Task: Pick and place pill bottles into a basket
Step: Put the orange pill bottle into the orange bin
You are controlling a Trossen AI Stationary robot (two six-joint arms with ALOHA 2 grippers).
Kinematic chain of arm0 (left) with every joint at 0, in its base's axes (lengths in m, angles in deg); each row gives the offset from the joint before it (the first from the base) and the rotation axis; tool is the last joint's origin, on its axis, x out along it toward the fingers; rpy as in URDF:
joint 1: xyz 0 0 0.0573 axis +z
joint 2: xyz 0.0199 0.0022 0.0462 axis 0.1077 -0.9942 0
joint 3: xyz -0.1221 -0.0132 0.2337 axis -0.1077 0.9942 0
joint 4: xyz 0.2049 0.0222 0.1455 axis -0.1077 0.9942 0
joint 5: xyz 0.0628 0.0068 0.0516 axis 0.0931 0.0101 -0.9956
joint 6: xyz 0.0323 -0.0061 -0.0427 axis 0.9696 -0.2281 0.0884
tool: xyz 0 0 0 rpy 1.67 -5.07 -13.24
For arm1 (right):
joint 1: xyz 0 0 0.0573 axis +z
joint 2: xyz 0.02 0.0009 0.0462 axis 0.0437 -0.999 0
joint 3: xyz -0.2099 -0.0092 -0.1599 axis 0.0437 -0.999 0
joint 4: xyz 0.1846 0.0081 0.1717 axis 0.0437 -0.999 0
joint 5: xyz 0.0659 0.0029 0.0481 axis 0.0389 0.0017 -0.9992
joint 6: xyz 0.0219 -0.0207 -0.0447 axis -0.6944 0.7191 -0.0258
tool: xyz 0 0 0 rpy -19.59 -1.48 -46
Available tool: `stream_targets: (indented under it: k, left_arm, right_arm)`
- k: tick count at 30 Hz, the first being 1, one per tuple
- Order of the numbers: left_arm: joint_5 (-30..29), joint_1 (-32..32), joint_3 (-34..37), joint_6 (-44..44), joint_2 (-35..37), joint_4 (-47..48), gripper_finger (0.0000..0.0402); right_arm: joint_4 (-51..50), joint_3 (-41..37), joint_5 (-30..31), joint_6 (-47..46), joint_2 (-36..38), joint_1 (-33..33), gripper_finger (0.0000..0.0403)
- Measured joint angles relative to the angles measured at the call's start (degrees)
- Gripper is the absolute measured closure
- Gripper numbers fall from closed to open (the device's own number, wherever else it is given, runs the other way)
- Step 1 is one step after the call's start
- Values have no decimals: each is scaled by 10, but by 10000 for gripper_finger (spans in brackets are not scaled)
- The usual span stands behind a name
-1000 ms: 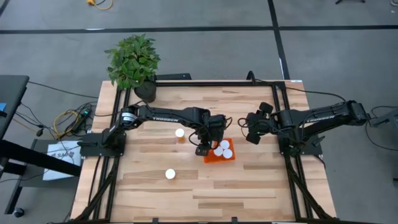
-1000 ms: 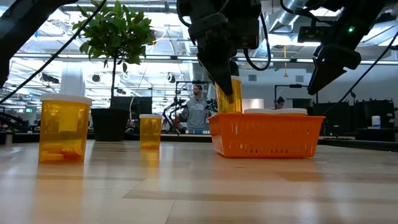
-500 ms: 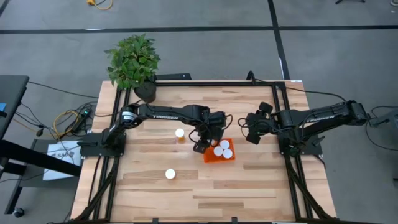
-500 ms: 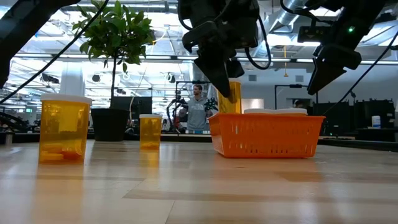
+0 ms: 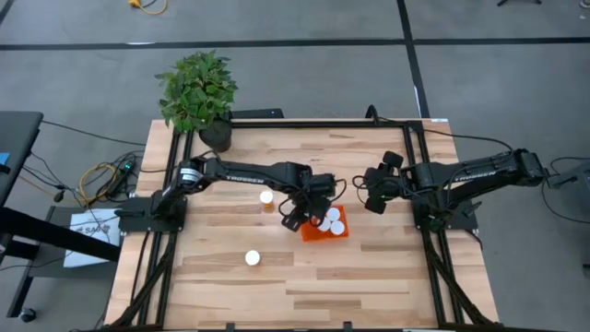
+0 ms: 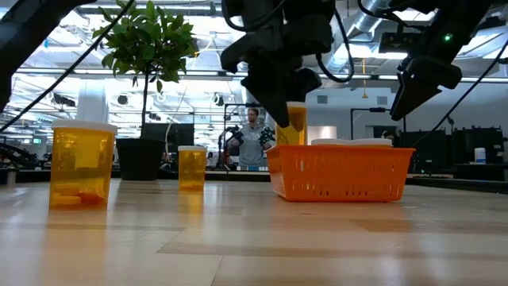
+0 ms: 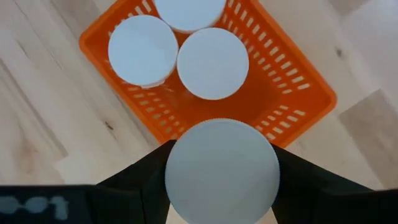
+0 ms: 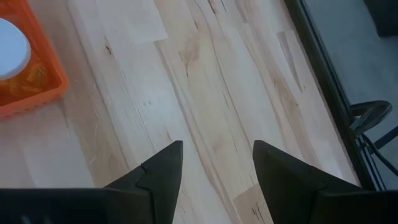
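Note:
My left gripper (image 5: 300, 218) is shut on a pill bottle (image 7: 221, 171) with a white cap and an orange body, over the left end of the orange basket (image 5: 324, 232). In the low view this bottle (image 6: 294, 125) stands higher than the caps in the basket (image 6: 341, 171). Three bottles (image 7: 211, 62) stand upright in the basket. Two more bottles stand on the table, one (image 5: 266, 196) left of the basket and one (image 5: 252, 258) nearer the front. My right gripper (image 5: 373, 199) hangs open and empty to the right of the basket. My left gripper pinches the bottle between its two fingers (image 7: 140, 180), one on each side at the cap end (image 7: 174, 168). The fingers come from above, pointing down. The bottle hangs upright and lifted. Its lower end is hidden behind the basket wall in the low view.
A potted plant (image 5: 196, 92) stands at the table's far left corner. Bare wood lies in front of the basket and under my right gripper (image 8: 217, 162). A corner of the basket (image 8: 31, 81) shows in the right wrist view. People stand in the room beyond the table (image 6: 252, 139).
My left gripper has turned about its wrist above the basket's left end, staying shut on the bottle, which stays upright.

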Motion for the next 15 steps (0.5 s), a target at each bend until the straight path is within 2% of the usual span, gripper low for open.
stream_targets:
  k: [4,10,15]
  left_arm:
    - [-26,-8,0,6,0,-13,196]
    - [-29,-9,-1,-22,-6,-31,196]
    - [-25,-16,0,-51,-29,-7,196]
  right_arm:
    - [0,0,0,0,0,0,214]
    - [0,0,0,0,0,0,214]
    - [0,0,0,0,0,0,214]
